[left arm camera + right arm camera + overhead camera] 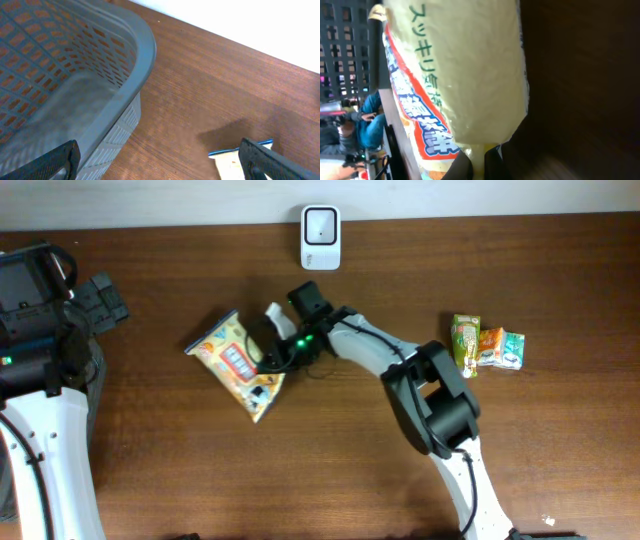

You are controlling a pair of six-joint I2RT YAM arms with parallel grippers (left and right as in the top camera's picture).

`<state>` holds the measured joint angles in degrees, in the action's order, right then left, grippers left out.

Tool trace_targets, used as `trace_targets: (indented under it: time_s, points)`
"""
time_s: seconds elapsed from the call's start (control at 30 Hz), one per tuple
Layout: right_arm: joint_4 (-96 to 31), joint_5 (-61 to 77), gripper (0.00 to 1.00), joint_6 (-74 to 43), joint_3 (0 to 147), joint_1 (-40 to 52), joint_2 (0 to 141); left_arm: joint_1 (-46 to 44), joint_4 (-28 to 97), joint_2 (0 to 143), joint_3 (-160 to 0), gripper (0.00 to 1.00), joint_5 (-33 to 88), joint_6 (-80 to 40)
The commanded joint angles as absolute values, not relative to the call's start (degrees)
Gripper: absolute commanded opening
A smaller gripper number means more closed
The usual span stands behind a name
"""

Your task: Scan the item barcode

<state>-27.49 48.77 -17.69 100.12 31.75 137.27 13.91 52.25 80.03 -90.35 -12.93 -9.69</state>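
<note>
While its edge sits pinched, yellow printed snack pouch (235, 365) lies at an angle near the middle of dark wooden surface (200, 470), on the near side and left of white barcode scanner (320, 225) at the far edge. Holder: right hand (478, 161), fingers together, clamped on the pouch's edge. Second unit: left hand (159, 150), fingers wide apart, holding nothing, beside grey perforated plastic basket (75, 75). Also present: three small cartons (487, 346), green, orange and teal, side by side at far right, well apart from the pouch.
</note>
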Motion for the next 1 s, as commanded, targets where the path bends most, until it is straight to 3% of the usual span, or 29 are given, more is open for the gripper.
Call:
trace_targets:
  time_s: [0.0,0.1,0.13,0.27,0.37,0.4,0.43,0.47,0.5,0.57,0.63,0.77,0.8,0.83,0.97]
  points:
    - [-35.35,28.45,0.04,-12.14,99.07,28.10,126.23,14.11,52.18,79.53,-90.91,0.99,-13.32,-9.39]
    - [-45.12,-1.41,0.04,-10.94,99.04,31.05,115.90,14.11,52.18,79.53,-90.91,0.99,-13.32,-9.39]
    - [-49.76,-18.20,0.04,-10.98,98.98,34.35,115.46,14.11,52.18,79.53,-90.91,0.99,-13.32,-9.39]
    - [-52.84,-51.64,0.04,-17.04,90.35,42.63,115.77,14.11,52.18,79.53,-90.91,0.99,-13.32,-9.39]
    - [-48.95,-49.54,0.07,-16.75,80.66,45.28,115.77,14.11,52.18,79.53,-90.91,0.99,-13.32,-9.39]
    - [-48.53,-45.21,0.15,-15.75,80.68,46.33,115.77,14.11,52.18,79.53,-90.91,0.99,-13.32,-9.39]
    - [-46.92,-39.16,0.30,-11.81,80.68,47.70,115.77,14.11,52.18,79.53,-90.91,0.99,-13.32,-9.39]
    - [-44.69,-31.55,0.51,-6.96,80.68,49.65,115.77,14.11,52.18,79.53,-90.91,0.99,-13.32,-9.39]
    - [-43.38,-28.18,0.61,-5.48,80.68,50.89,115.77,14.11,52.18,79.53,-90.91,0.99,-13.32,-9.39]
    - [-42.81,-20.62,0.66,-5.56,82.06,51.94,115.74,14.11,52.21,79.53,-90.91,0.99,-13.32,-9.39]
    - [-43.99,-8.29,0.65,-6.52,87.00,49.04,115.24,14.11,52.18,79.53,-90.91,0.99,-13.32,-9.39]
    - [-49.17,8.36,0.54,-14.33,96.44,35.48,114.56,13.67,52.21,79.53,-90.91,0.99,-13.32,-9.39]
    - [-49.74,8.86,0.45,-21.06,96.44,31.57,114.61,13.67,52.23,79.55,-90.91,0.99,-13.32,-9.39]
    - [-50.83,9.08,0.28,-26.30,96.38,28.08,115.04,13.67,52.23,79.53,-90.91,0.99,-13.32,-9.39]
    - [-47.44,13.32,0.13,-27.18,95.68,24.05,119.09,13.67,52.36,79.53,-90.91,0.99,-13.32,-9.39]
